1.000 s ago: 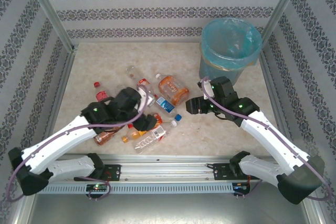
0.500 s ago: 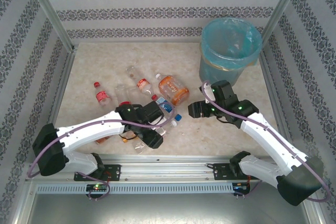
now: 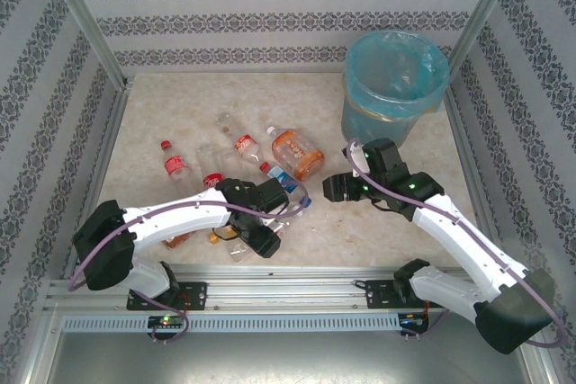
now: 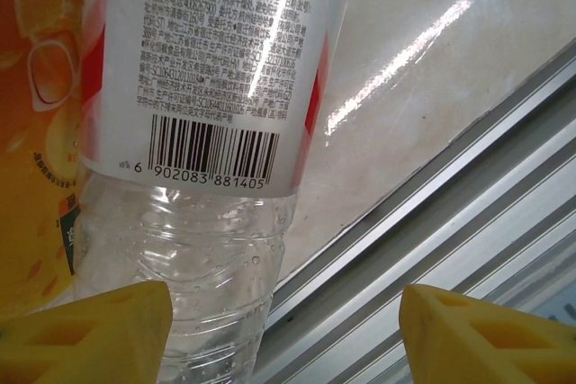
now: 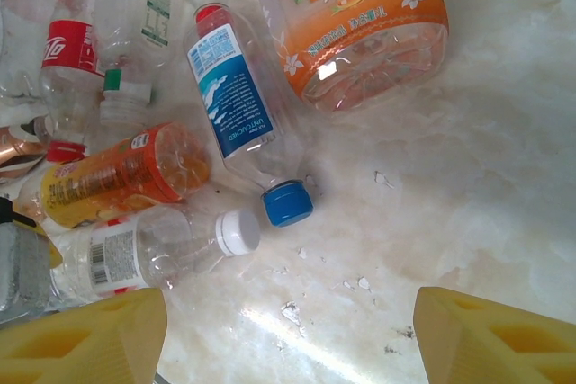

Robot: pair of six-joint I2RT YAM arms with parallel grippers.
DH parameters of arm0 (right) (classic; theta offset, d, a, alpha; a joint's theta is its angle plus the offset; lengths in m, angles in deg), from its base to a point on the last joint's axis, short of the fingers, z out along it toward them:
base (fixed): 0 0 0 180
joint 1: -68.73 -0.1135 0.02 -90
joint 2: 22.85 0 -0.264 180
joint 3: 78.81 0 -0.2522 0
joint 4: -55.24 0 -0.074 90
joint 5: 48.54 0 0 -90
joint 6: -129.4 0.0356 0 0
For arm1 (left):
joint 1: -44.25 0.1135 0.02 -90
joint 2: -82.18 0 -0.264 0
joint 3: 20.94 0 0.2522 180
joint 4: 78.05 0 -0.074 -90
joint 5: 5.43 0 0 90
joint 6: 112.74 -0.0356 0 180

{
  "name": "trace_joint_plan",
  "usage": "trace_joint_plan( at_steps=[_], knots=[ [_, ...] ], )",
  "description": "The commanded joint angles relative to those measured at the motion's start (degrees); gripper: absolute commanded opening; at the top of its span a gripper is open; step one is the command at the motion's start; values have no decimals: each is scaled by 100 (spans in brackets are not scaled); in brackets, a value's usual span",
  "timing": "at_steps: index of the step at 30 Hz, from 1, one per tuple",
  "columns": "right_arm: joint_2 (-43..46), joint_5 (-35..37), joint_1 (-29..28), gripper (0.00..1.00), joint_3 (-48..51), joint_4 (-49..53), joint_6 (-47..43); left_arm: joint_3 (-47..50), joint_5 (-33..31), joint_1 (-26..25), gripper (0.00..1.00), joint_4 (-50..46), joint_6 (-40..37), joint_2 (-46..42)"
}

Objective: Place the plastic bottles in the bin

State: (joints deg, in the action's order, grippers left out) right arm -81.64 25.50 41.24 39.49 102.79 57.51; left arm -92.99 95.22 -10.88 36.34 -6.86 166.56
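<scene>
**Top external:** The plastic bottles [image 3: 171,165] lie scattered across the middle and left of the table [image 3: 180,101], well apart from the bin [image 3: 394,78], which stands at the far right corner. The left gripper [image 3: 268,233] reaches low into the near edge of the cluster. The right gripper [image 3: 335,188] hovers just to its right, near the large orange bottle [image 3: 297,154].

**Left wrist:** The left gripper [image 4: 288,334] has its jaws spread around a clear bottle [image 4: 193,222] with a barcode label. Nothing is pinched yet. The bottle lies close to one finger, and bare table and the aluminium rail [image 4: 432,222] show across the rest of the gap. A clean pick likely means sliding sideways to centre the bottle, then closing gently on the ribbed body (thin plastic should dent and may squirt free).

**Right wrist:** The right gripper [image 5: 288,339] has its jaws apart on nothing and hangs over bare table. The blue-label bottle [image 5: 236,105] lies just ahead and looks like a fair next target.
</scene>
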Motion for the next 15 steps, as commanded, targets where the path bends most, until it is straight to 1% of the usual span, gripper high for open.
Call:
trace_joint_plan(
  at_steps=[1, 3, 5, 12, 15],
  knots=[
    [41, -73, 24, 74, 168, -116, 65, -155, -263, -62, 73, -316, -92, -61],
    [32, -86, 23, 74, 206, -151, 87, -192, -254, -59, 77, -309, -172, -93],
    [8, -82, 14, 74, 211, -161, 99, -238, -321, -59, 79, -366, -211, -53],
    [-51, -69, -4, 75, 197, -196, 144, -274, -447, -59, 76, -409, -304, -18],
    [-76, -60, -19, 75, 207, -206, 158, -233, -345, -56, 75, -376, -339, 15]
  ],
)
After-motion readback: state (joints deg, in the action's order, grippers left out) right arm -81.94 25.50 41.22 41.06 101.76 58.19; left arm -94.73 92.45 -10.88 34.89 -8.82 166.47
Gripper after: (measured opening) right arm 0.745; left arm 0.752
